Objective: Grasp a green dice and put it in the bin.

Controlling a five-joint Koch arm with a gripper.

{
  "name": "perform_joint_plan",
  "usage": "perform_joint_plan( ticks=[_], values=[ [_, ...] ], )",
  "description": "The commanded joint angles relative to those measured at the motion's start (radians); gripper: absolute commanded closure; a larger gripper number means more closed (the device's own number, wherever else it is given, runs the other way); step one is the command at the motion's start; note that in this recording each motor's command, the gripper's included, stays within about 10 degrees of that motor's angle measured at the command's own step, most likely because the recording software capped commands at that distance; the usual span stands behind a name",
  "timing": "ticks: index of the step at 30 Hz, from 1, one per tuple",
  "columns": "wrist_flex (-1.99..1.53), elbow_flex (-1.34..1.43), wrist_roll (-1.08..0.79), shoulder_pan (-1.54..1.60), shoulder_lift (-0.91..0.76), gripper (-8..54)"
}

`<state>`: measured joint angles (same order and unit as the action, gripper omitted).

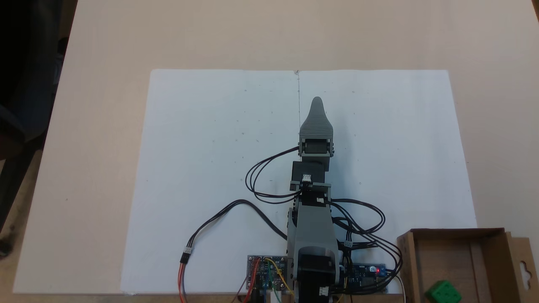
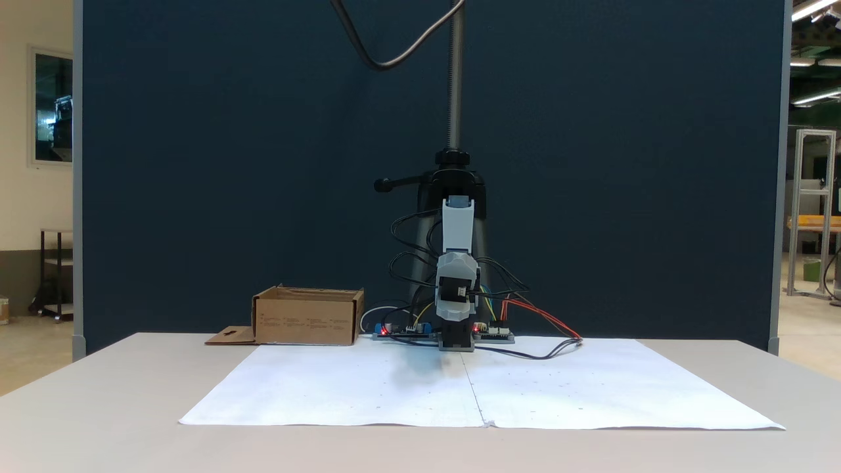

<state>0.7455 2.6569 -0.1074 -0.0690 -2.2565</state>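
Resting inside the one bin [image 1: 457,256] at the lower right of the top-down fixed view was one green dice [image 1: 443,292]. The gripper [image 1: 316,101] hovered over bare white paper [image 1: 210,147]; whether its fingers were apart I cannot tell.

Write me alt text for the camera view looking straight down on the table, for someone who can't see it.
A green dice lies inside the brown cardboard bin at the picture's lower right corner. The grey robot arm stretches up the middle over white paper, its gripper holding nothing.
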Motion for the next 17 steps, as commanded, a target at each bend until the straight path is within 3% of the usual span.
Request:
perform_joint_plan(
  ticks=[1,17],
  values=[
    [0.175,0.175,-0.054,-0.005,-0.112,1.1],
    [0.175,0.175,-0.054,0.061,-0.11,1.0]
  ],
)
